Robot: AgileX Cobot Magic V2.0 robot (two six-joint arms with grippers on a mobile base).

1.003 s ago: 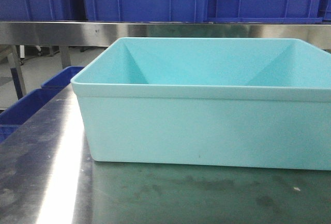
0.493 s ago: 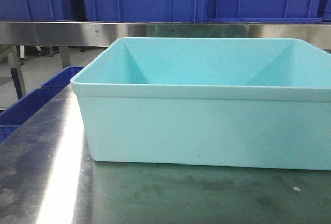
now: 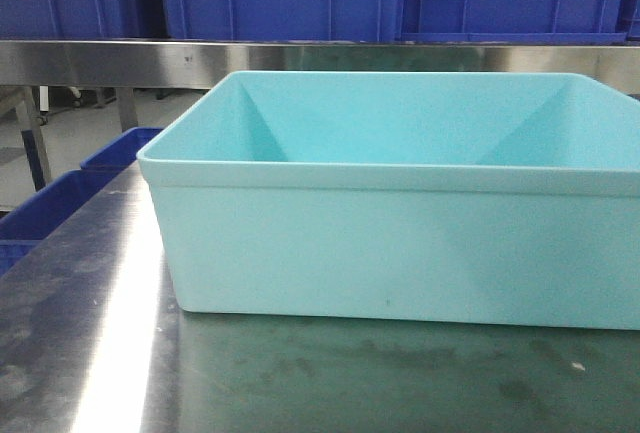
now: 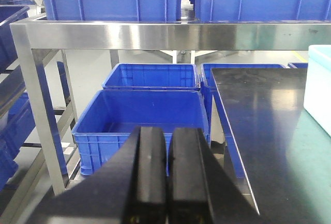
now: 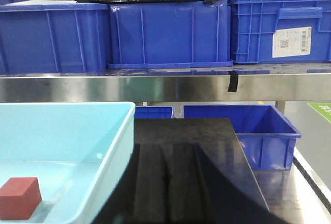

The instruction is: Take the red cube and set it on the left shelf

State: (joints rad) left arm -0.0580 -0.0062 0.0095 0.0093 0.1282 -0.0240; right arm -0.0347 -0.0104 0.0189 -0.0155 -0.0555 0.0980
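Observation:
A red cube (image 5: 19,198) lies on the floor of the light blue bin (image 5: 111,157), at the lower left of the right wrist view. The bin also fills the front view (image 3: 400,253), where its wall hides the cube. My right gripper (image 5: 165,180) is shut and empty, just right of the bin's right wall, over the dark table. My left gripper (image 4: 168,175) is shut and empty, left of the table's left edge, above blue crates on the floor. A steel shelf (image 4: 155,35) with blue crates runs across the back.
Blue crates (image 4: 150,115) stand on the floor left of the steel table (image 3: 90,353). More blue crates (image 5: 170,30) sit on the steel shelf behind the bin. A blue crate (image 5: 248,131) stands beyond the table's right side. The bin's corner (image 4: 319,89) shows at the left wrist view's right edge.

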